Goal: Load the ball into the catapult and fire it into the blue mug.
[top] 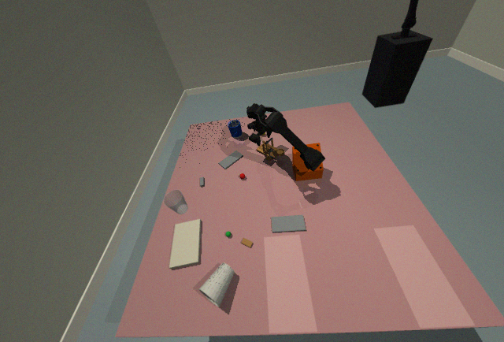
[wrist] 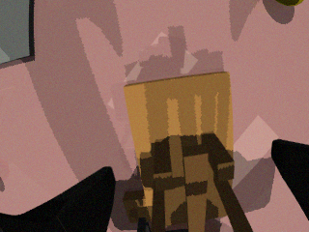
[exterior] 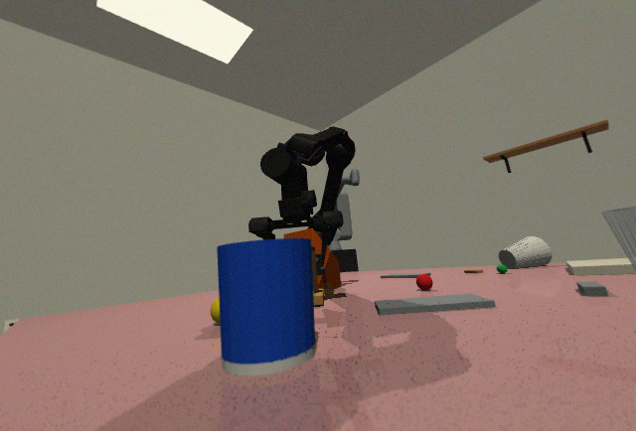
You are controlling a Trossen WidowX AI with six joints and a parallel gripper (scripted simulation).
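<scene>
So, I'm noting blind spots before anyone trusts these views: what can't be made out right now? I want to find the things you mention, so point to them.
- Yellow ball [exterior: 216, 311]: partly behind the blue mug [exterior: 266, 303] in the exterior view; cut by the top edge in the wrist view.
- Catapult [wrist: 181, 106]: lower part cut by the wrist view's bottom edge; mostly behind the mug in the exterior view.
- Mug's inside: too small in the top view; its wall hides it in the exterior view.
</scene>
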